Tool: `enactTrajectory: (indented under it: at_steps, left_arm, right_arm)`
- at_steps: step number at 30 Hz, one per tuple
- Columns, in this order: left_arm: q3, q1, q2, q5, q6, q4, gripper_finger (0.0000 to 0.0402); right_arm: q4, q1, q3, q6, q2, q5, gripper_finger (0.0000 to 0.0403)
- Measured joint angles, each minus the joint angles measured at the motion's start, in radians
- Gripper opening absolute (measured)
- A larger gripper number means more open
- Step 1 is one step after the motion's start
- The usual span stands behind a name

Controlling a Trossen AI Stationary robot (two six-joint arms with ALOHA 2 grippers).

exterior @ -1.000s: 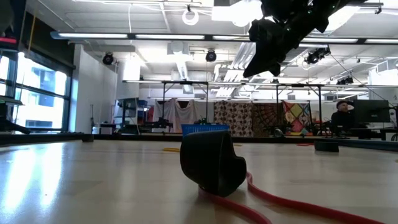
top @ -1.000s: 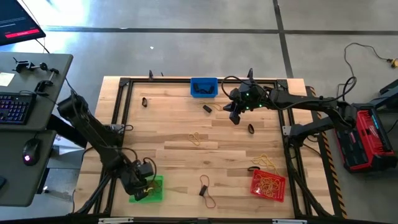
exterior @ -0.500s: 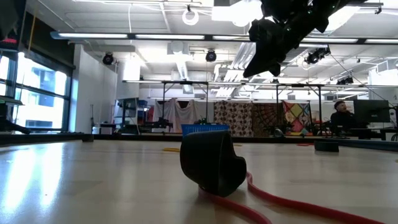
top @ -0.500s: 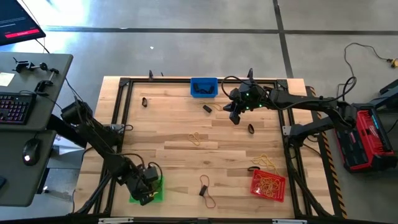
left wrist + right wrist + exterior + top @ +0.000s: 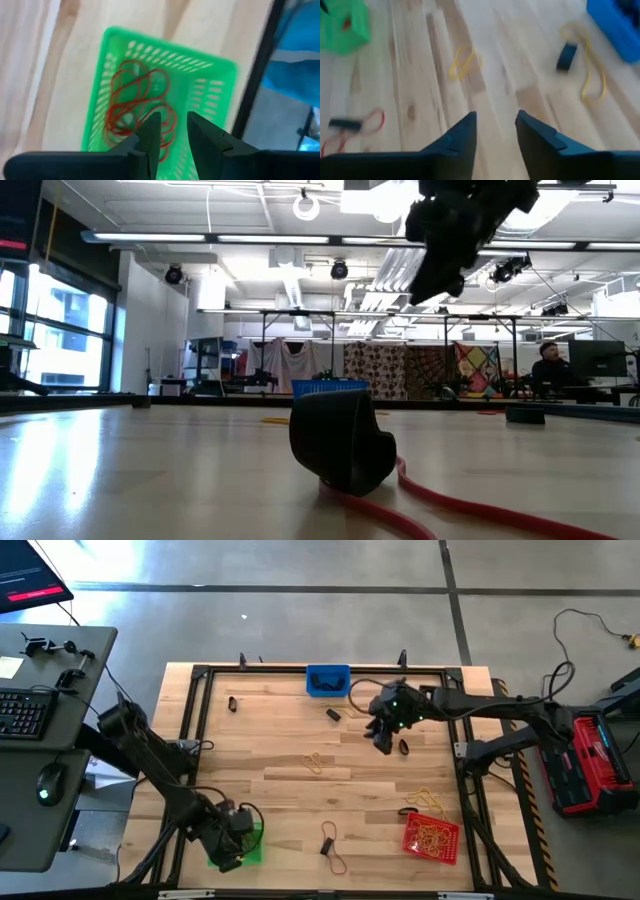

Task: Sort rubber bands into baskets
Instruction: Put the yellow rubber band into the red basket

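My left gripper (image 5: 173,132) hangs open over the green basket (image 5: 150,95), which stands at the table's near left (image 5: 252,842) and holds red rubber bands (image 5: 140,107). My right gripper (image 5: 496,125) is open and empty above the table's far middle (image 5: 384,742). Close to it lie a black band (image 5: 403,747) and another black band (image 5: 333,714). Yellow bands (image 5: 318,762) lie mid-table. The blue basket (image 5: 328,680) stands at the far edge and the red basket (image 5: 432,835), with yellow bands in it, at the near right. In the low view a black band (image 5: 340,440) and a red band (image 5: 460,505) lie close up.
More loose bands lie about: a black one at the far left (image 5: 232,703), yellow ones (image 5: 428,800) beside the red basket, and a red and black pair (image 5: 330,845) near the front edge. A dark frame (image 5: 200,675) rims the table. A desk with a keyboard (image 5: 20,715) stands to the left.
My left gripper has risen a little over the green basket and rolled about its own line. My right gripper has swung toward the table's near edge, closer to the black band beside it, and has tipped to point more steeply down.
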Motion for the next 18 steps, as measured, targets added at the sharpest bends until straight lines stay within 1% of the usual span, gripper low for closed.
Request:
enactTrajectory:
  at_steps: [2,4,9,11,14,18]
  left_arm:
    - [0.001,0.000,-0.013,-0.011,0.010,0.020,0.0081]
    - [0.001,0.000,-0.035,-0.045,0.010,0.021,0.0069]
    - [0.000,0.000,-0.120,-0.178,0.038,0.023,0.0014]
    - [0.000,0.000,-0.154,-0.236,0.050,0.025,0.0004]
    - [-0.005,0.001,-0.193,-0.296,0.071,0.050,0.0003]
    - [-0.066,0.006,-0.236,-0.332,0.088,0.193,0.0001]
  right_arm:
    - [-0.089,0.034,0.025,0.000,0.000,0.008,0.0144]
    - [-0.176,0.070,0.041,0.008,0.000,0.009,0.0152]
    - [-0.397,0.178,0.038,0.050,0.000,0.008,0.0156]
    - [-0.432,0.222,0.016,0.070,-0.002,0.006,0.0156]
    - [-0.438,0.277,-0.040,0.105,-0.011,-0.012,0.0156]
    - [-0.414,0.342,-0.136,0.153,-0.010,-0.030,0.0156]
